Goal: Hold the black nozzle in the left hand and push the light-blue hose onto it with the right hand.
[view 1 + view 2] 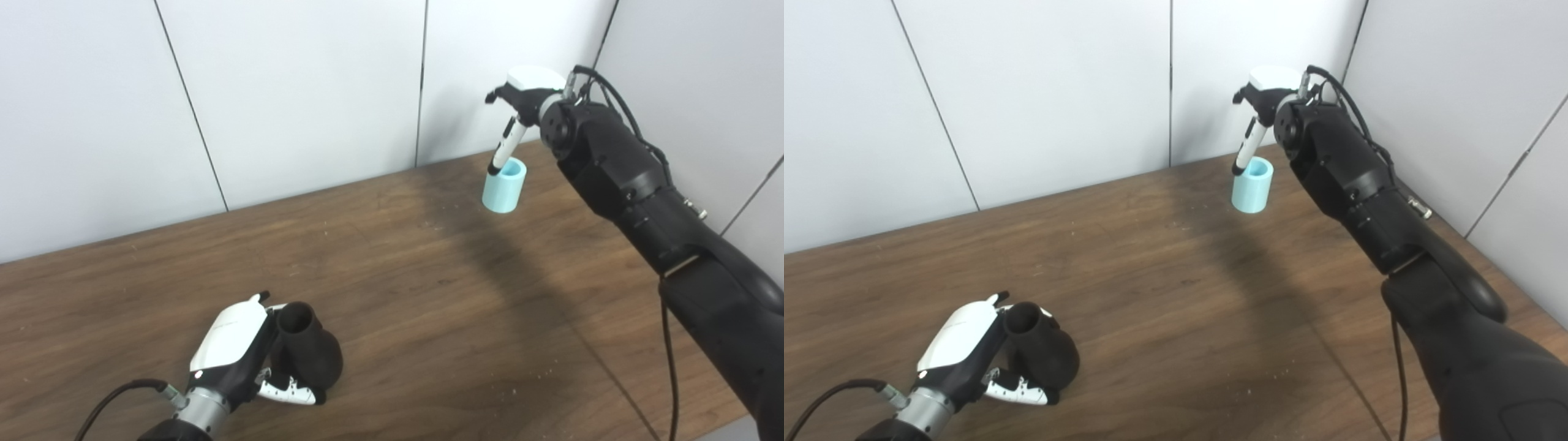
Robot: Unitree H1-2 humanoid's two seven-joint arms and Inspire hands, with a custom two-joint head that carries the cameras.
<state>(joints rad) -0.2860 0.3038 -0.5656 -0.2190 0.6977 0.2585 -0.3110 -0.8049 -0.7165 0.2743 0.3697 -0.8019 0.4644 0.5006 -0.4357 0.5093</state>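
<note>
Left eye view: black nozzle (309,352) upright, mouth up.

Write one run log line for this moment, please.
left hand: grips black nozzle | right hand: above light-blue hose, open | not joined

A brown wooden table (429,294) meets white wall panels (294,92) behind it.

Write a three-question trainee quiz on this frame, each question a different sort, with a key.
1. True or false: the short light-blue hose lies flat on the brown wooden table.
2. Which hand is at the black flared nozzle? A) left hand B) right hand
3. Fill in: one finger of the right hand points down at the hose's ____.

Key: 1 false, it stands upright; 2 A; 3 rim.
</note>
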